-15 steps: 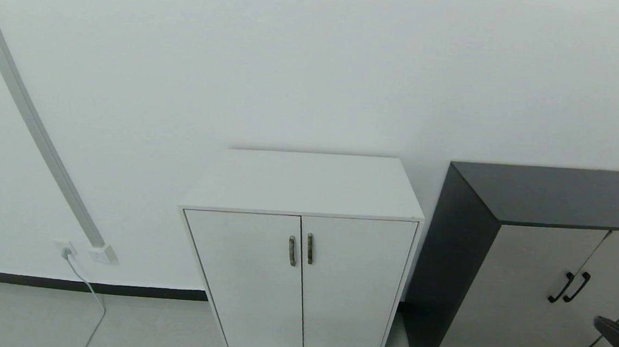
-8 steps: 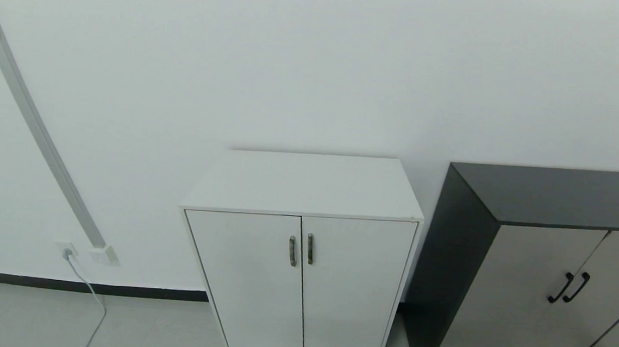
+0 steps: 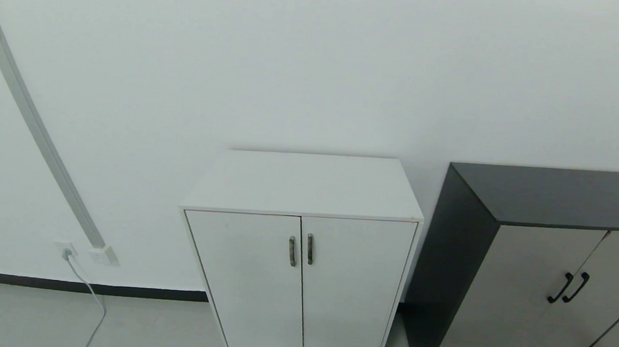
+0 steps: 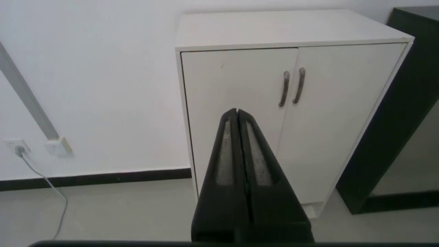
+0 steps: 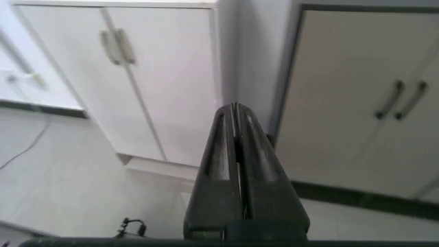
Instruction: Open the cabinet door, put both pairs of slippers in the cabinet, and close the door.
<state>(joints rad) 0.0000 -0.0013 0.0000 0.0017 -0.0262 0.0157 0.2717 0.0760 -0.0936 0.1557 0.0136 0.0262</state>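
Your left hand (image 4: pixel 237 112) has its fingers pressed flat together and holds nothing. The white cabinet (image 4: pixel 226 75) stands ahead of it with both doors shut, and the handles (image 4: pixel 285 89) sit side by side at the middle seam. Your right hand (image 5: pixel 235 106) is also pinched closed and empty. Ahead of its tips is the narrow gap where the white cabinet meets the dark cabinet (image 5: pixel 343 103) just beside it. Off to the far side of the left hand, a cable (image 4: pixel 41 180) trails from a wall socket (image 4: pixel 19 147) down to the floor (image 4: pixel 123 206).
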